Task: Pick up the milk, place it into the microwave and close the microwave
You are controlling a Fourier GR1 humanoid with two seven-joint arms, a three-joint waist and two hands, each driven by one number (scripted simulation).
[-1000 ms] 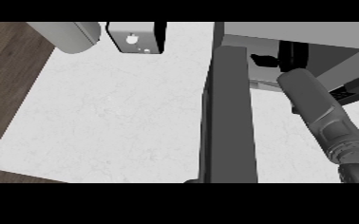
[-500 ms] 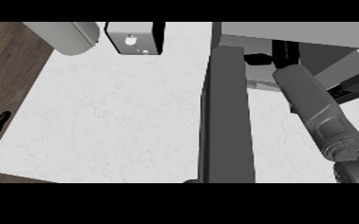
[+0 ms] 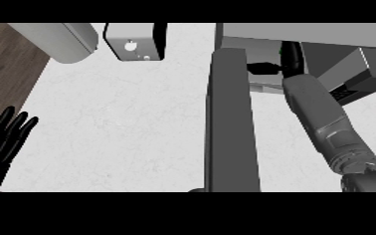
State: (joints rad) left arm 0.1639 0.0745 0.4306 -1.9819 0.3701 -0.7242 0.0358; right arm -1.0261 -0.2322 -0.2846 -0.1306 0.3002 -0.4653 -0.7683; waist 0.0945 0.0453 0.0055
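Milk out of sight. Black right hand [image 3: 291, 59] deep inside light grey box microwave [image 3: 308, 32], closed or open impossible to tell. Dark grey slab microwave door [image 3: 231, 129] standing open over white speckled counter [image 3: 125, 124]. Black left hand [image 3: 13, 134] moving into view at left edge, fingers straight, apart.

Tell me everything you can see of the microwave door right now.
The microwave door is a plain dark grey slab, swung wide open and seen edge-on. It runs from the front of the microwave toward the view's lower edge, over the white counter. The right forearm lies at its right, apart from it, reaching into the opening.
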